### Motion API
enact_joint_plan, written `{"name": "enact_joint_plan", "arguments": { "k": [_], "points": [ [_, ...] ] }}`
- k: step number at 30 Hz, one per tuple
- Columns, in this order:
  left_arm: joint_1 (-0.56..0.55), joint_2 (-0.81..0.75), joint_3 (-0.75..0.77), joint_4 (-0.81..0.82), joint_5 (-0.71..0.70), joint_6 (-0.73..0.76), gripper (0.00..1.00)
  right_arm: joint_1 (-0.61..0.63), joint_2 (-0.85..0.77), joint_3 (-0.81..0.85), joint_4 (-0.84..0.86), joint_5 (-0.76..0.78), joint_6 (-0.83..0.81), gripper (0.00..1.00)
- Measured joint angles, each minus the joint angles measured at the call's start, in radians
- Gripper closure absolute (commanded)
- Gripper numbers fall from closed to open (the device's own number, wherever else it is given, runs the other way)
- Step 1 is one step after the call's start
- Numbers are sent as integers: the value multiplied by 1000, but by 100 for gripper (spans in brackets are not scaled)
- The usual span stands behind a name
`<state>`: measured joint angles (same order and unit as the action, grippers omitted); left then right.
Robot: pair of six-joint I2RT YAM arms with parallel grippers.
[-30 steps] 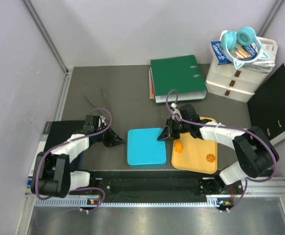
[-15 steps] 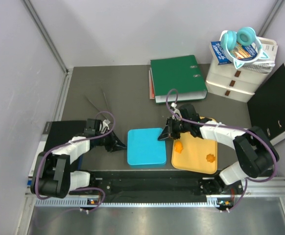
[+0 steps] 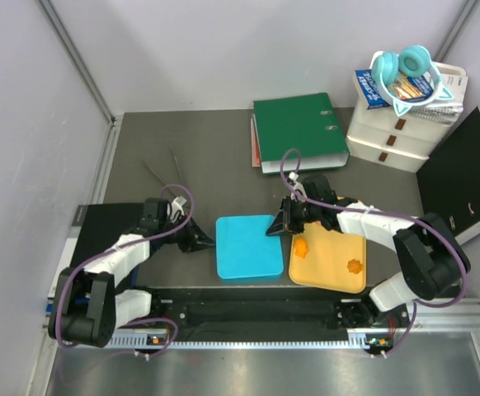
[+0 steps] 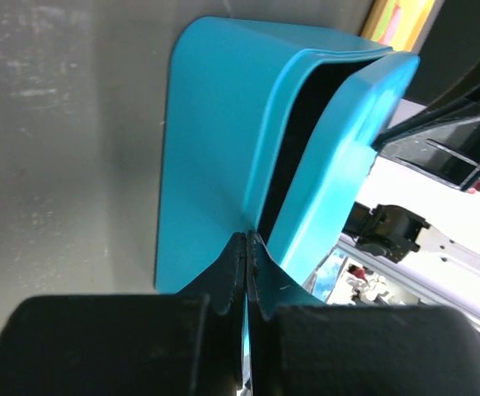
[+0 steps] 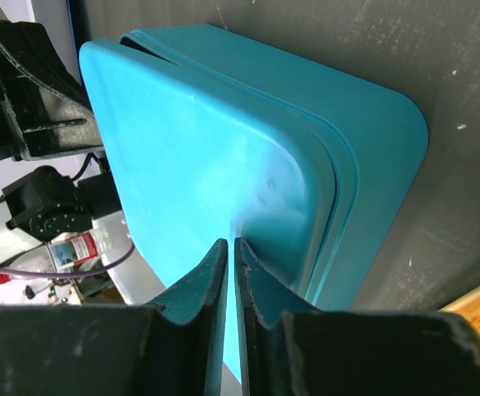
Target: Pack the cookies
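Observation:
Two orange flower-shaped cookies point(image 3: 303, 246) point(image 3: 355, 266) lie on the flat yellow-orange tray point(image 3: 331, 276). A pink piece also shows there. A blue box point(image 3: 247, 247) with its lid on sits left of the tray. My left gripper point(image 3: 209, 244) is shut, its tips at the box's left edge. In the left wrist view the tips point(image 4: 247, 239) sit at the dark gap between the lid point(image 4: 339, 165) and the base point(image 4: 215, 124), with the lid raised on that side. My right gripper point(image 3: 271, 231) is shut, its tips point(image 5: 228, 246) resting on the lid's top point(image 5: 207, 148) near the far right corner.
A green binder point(image 3: 299, 132) lies at the back. A white drawer unit point(image 3: 397, 136) with teal headphones point(image 3: 401, 66) on top stands at the back right. A black binder point(image 3: 467, 177) stands at the right edge. Thin sticks point(image 3: 166, 175) lie at the back left.
My left gripper has moved right to the box's left edge. The right gripper and the cookies have stayed in place.

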<state>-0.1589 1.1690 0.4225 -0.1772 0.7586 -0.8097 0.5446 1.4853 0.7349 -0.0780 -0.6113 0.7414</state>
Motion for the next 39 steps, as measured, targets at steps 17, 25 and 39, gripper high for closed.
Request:
{"name": "enact_joint_plan", "arguments": {
  "k": [17,25,39],
  "points": [
    [-1,46,6,42,14,-33,100,0,-2,10,-19,12,0,89],
    [-3,91,38,44,15,-32,100,0,-5,27,-43,31,-8,83],
    [-6,107,49,45,12,-30,100,3,-70,34,-106,90,-27,75]
  ]
}}
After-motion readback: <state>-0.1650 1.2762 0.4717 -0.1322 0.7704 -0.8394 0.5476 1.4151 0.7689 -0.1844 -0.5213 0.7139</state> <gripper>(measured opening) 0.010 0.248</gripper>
